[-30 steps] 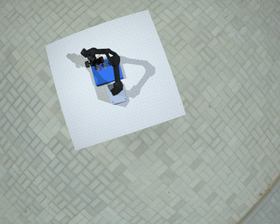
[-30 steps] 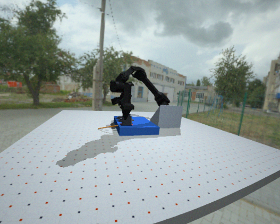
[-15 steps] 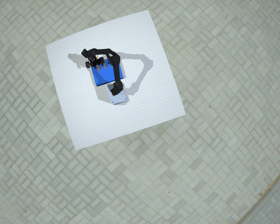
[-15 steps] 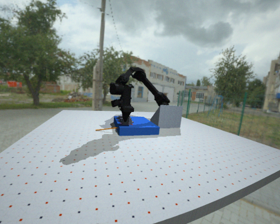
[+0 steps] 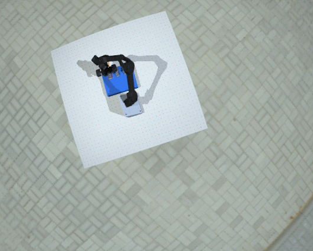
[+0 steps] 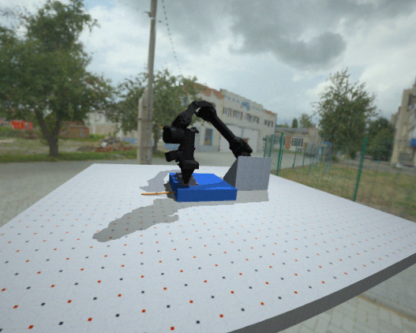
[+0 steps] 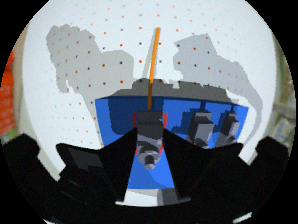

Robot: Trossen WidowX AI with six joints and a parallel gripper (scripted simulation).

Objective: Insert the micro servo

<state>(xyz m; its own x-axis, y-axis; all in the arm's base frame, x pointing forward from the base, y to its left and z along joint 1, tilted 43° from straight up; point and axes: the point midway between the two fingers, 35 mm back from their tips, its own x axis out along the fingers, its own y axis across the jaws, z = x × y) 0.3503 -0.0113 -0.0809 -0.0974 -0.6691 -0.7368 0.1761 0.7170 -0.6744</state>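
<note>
The loose servo (image 7: 150, 131) is dark grey and sits between the fingers at the red-outlined pocket (image 7: 165, 120) on the blue deck (image 5: 120, 85) (image 6: 207, 195) (image 7: 151, 178). Its output shaft points up toward the wrist camera. How deep it sits and whether both ears lie flat cannot be told. Its orange cable (image 6: 155, 193) (image 7: 156, 50) runs straight out over the deck's edge, beyond the outline's far side; the notch itself is hard to make out. My gripper (image 6: 186, 184) (image 7: 149, 131) is shut on the servo, low at the deck, with the fingers covering parts of the outline.
Two more grey servos (image 7: 201, 127) (image 7: 229, 126) sit in the deck, to the right in the wrist view. A grey block (image 5: 133, 111) (image 6: 254, 173) under the arm's base stands beside the deck. All this is on a white dotted table (image 5: 167, 104) (image 6: 222, 256).
</note>
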